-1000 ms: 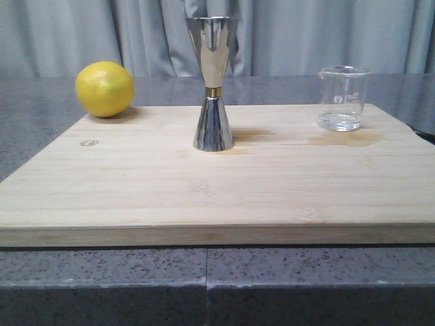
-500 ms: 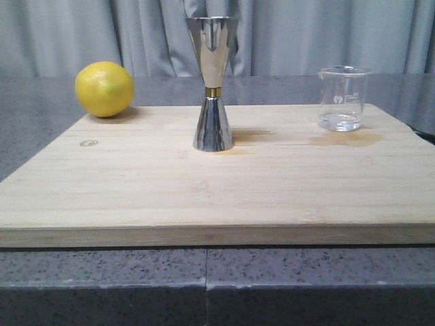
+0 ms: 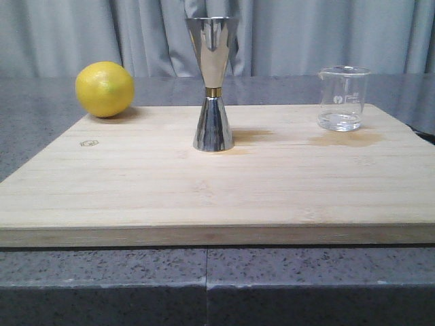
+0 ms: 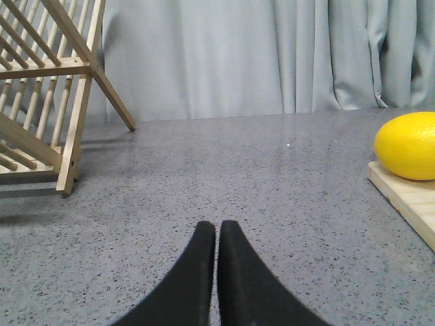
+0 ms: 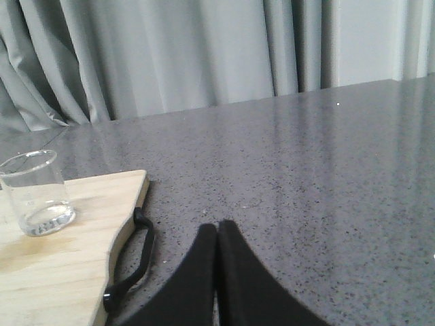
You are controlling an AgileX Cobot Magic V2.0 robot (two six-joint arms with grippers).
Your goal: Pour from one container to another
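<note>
On the cutting board (image 3: 204, 197), the beaker (image 3: 343, 97) stands upright near the back right corner and the jigger (image 3: 213, 81) upright mid-board, well apart; my left gripper (image 4: 216, 234) and right gripper (image 5: 217, 238) both sit off the board with fingers pressed together, holding nothing. Risks as I judge them: smooth clear glass can slip in the pads, and the tall polished steel hourglass on its narrow foot tips if bumped, spilling the pour. Lemon (image 3: 105, 88) is round and could roll.
</note>
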